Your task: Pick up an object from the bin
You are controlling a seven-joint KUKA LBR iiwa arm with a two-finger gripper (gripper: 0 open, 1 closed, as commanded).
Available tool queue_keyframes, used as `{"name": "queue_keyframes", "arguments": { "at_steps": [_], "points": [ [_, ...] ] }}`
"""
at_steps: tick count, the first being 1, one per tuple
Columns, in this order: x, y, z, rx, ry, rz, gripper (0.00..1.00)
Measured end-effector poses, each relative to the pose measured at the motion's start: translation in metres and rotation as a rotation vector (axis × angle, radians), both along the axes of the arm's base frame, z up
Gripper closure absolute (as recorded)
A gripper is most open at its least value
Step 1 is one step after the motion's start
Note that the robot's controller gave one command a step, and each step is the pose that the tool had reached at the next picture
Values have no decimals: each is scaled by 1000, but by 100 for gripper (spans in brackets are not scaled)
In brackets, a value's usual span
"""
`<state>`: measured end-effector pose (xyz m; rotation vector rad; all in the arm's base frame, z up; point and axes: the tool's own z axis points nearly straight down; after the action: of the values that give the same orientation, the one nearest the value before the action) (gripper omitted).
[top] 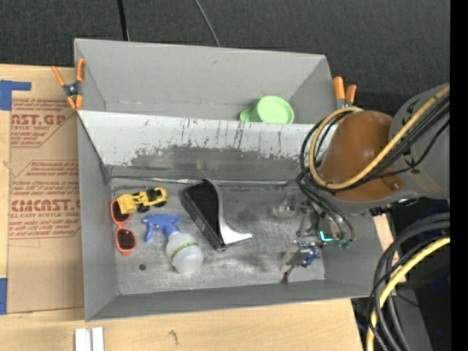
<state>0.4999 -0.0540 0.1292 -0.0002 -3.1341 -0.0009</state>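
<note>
My gripper (308, 246) hangs low over the right part of the bin floor, close to the front wall, with no loose thing directly under it. The nearest thing is a black wedge-shaped object with a white tip (210, 214), lying to the gripper's left in the middle of the floor. Further left lies a clear spray bottle with a blue trigger (175, 241) on its side.
A yellow toy vehicle (142, 199) and orange sunglasses (123, 229) lie at the left side of the floor. A green cup (271, 110) rests high against the back wall. The arm's orange cover and cables stand over the bin's right rim.
</note>
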Motion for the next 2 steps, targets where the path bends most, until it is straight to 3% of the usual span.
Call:
{"name": "queue_keyframes", "arguments": {
  "at_steps": [1,2],
  "points": [
    [2,0,4,-1,-8,1,0],
    [-3,-40,-29,1,-13,191,0]
  ]
}}
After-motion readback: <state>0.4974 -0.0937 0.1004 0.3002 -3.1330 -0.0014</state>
